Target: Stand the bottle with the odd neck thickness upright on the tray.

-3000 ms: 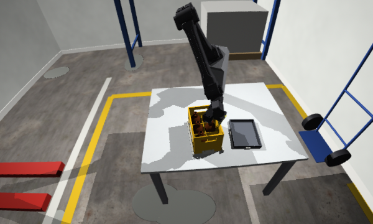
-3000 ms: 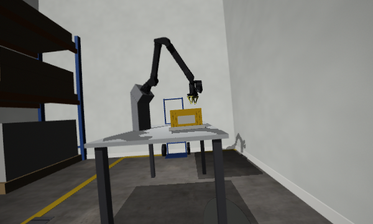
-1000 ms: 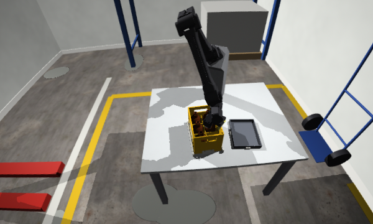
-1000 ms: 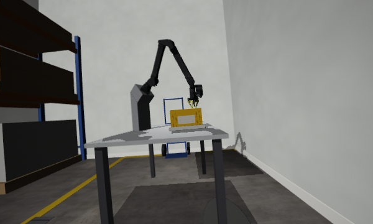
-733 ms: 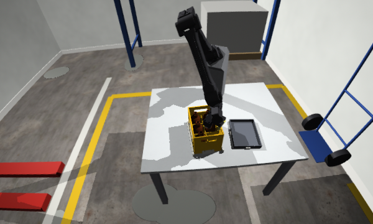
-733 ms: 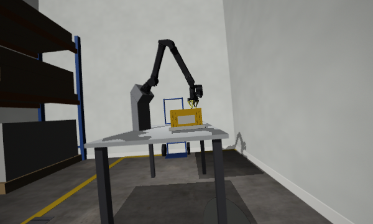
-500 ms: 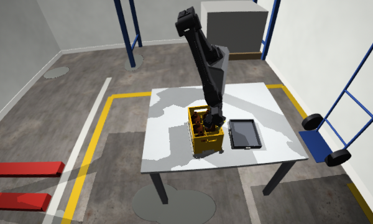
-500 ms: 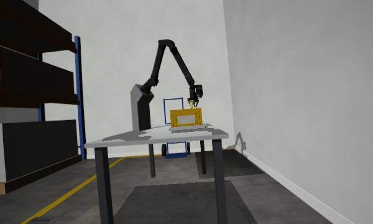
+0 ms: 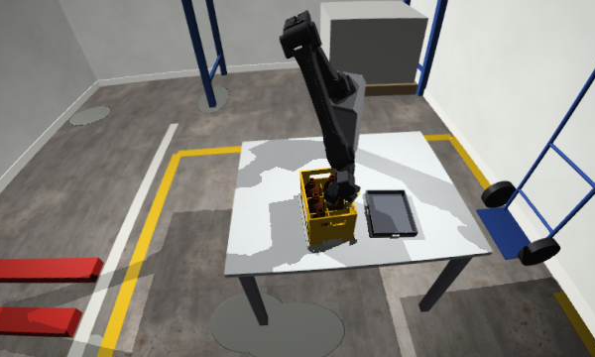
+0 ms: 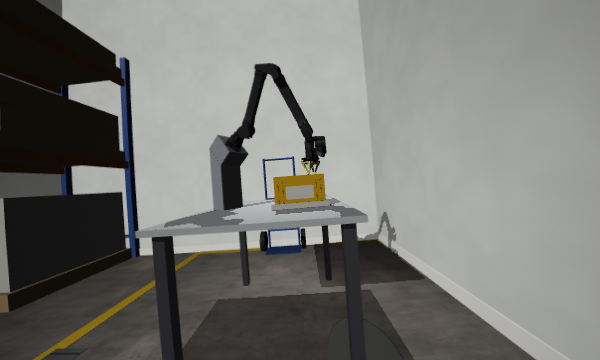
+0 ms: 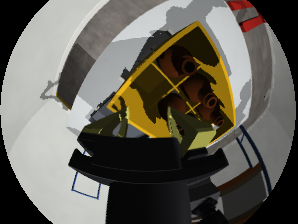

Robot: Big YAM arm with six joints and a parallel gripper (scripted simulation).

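The yellow crate [image 9: 332,230] [image 10: 300,178] stands on the table with several brown bottles upright in it. In the wrist view, one bottle [image 11: 188,66] is at the upper end of the crate, one bottle [image 11: 211,101] is near the middle and one bottle [image 11: 218,121] is at the lower right. Another bottle [image 11: 171,104] is partly hidden by the right finger. Neck differences are too small to tell. My gripper [image 10: 310,172] [image 11: 148,109] is open and empty, pointing down just above the crate's tray side. The dark tray [image 9: 389,210] is beside the crate, with no bottle on it.
The crate's rim and inner dividers surround the bottles below the fingers. The table [image 9: 258,233] [image 10: 252,227] carries both crate and tray, which have a narrow gap between them. A blue hand truck [image 9: 508,233] stands on the floor beyond the tray side.
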